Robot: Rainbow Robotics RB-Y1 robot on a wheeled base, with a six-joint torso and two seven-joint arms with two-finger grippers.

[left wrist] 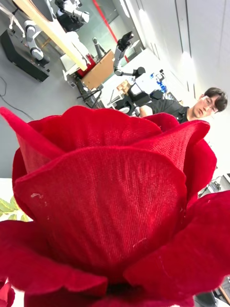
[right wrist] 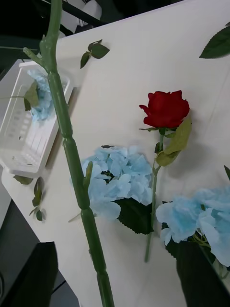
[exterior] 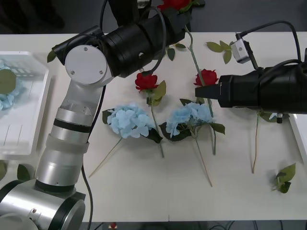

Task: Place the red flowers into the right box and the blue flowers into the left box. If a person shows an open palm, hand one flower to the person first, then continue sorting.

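Observation:
My left arm reaches across to the table's far edge, where its gripper (exterior: 178, 15) holds a red flower (exterior: 175, 4) aloft; the bloom (left wrist: 110, 206) sits right before the left wrist camera. Its long green stem (right wrist: 72, 158) hangs down between the black fingers (right wrist: 201, 273) of my right gripper (exterior: 197, 91), which stands open around it. Two more red flowers (exterior: 146, 81) (exterior: 207, 76) and two blue flowers (exterior: 128, 120) (exterior: 189, 117) lie mid-table. The left box (exterior: 24, 139) holds a blue flower (exterior: 5, 93). A sliver of the right box (exterior: 301, 139) shows at the right edge.
A bare stem (exterior: 255, 143) pokes out from under my right arm, its head hidden. Loose leaf sprigs lie at the front right (exterior: 285, 177), the far right (exterior: 220, 48) and by the left box (right wrist: 38, 192). The table's front strip is open.

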